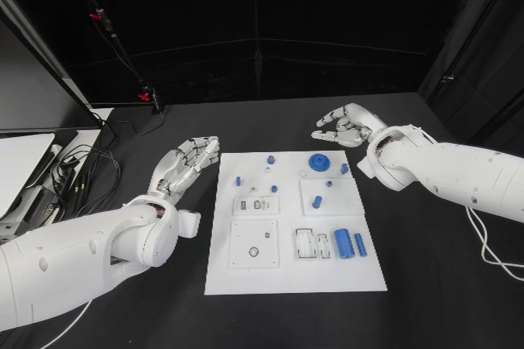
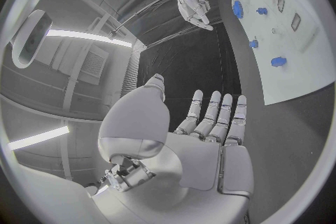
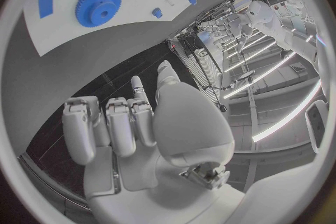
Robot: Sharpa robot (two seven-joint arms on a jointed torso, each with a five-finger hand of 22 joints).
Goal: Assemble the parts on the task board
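The white task board [image 1: 296,281] lies flat in the middle of the black counter [image 1: 437,288], its long side running away from the robot. Small blue parts are spread over it. A blue gear [image 1: 319,163] lies flat near the far edge, with a small blue peg [image 1: 269,160] to its left and another short blue piece [image 1: 344,168] just to its right. Further blue pegs [image 1: 238,181] stand or lie along the left half. On a raised white square at the right sits a blue block [image 1: 316,202]. Near the front, a blue cylinder [image 1: 343,243] and a thinner blue bar [image 1: 360,244] lie side by side, next to a white holder with slots [image 1: 313,244]. Two more white squares with small recesses [image 1: 254,244] sit on the left half.

The counter is matte black and black curtains close off the room behind it. At the far left stand a white unit and a tangle of dark cables [image 1: 82,175].

The left hand [image 1: 191,158] lies just beside the board's left edge, its fingers [image 2: 210,117] stretched out straight and close together, holding nothing. The right hand [image 1: 347,126] is beyond the board's far right corner, apart from it; its fingers [image 3: 105,123] are curled in toward the palm, with nothing in them.
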